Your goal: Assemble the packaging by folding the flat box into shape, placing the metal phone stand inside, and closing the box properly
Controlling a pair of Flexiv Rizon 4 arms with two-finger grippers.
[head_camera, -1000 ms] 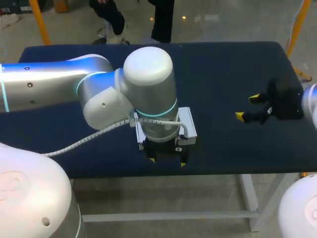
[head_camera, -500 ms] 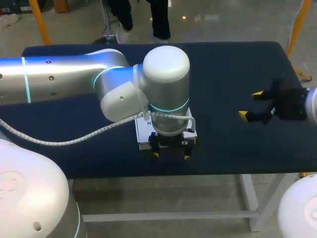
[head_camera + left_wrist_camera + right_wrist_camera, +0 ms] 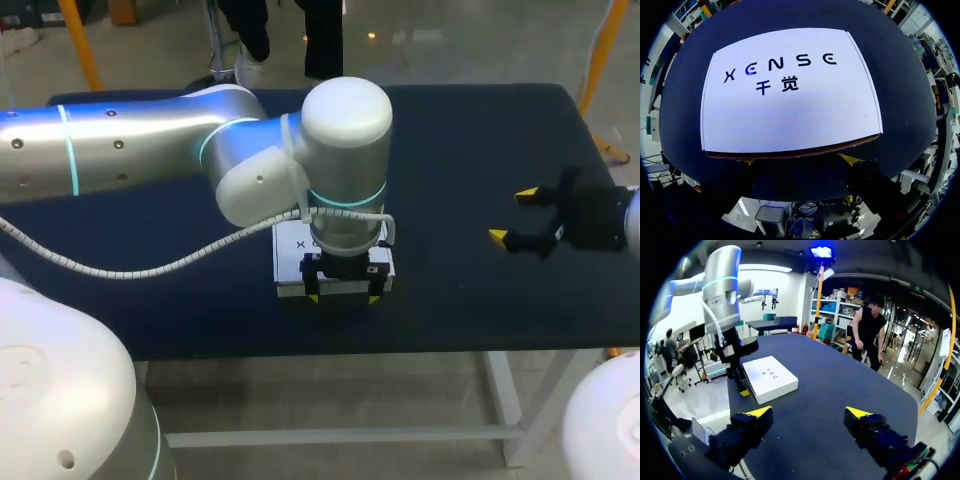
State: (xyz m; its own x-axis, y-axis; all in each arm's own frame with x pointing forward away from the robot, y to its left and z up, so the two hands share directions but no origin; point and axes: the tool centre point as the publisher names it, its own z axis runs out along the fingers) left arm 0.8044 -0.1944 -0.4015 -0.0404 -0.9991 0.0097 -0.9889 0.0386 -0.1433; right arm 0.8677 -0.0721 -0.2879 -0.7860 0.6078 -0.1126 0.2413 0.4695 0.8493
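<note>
Left end effector (image 3: 344, 293), fingers spread, sits at the near edge of the white box (image 3: 291, 256), which lies at its 12 o'clock on the counter (image 3: 460, 170). At the box's 3 o'clock, well apart, the right end effector (image 3: 513, 215) is also spread.

print | white box (image 3: 790, 115) lid | two dark lines: letters above, characters below

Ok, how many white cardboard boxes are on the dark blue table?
1. The white cardboard box lies flat near the dark blue table's front edge, with the left gripper at its near side. The left arm covers part of the table, so another could be hidden.
</note>
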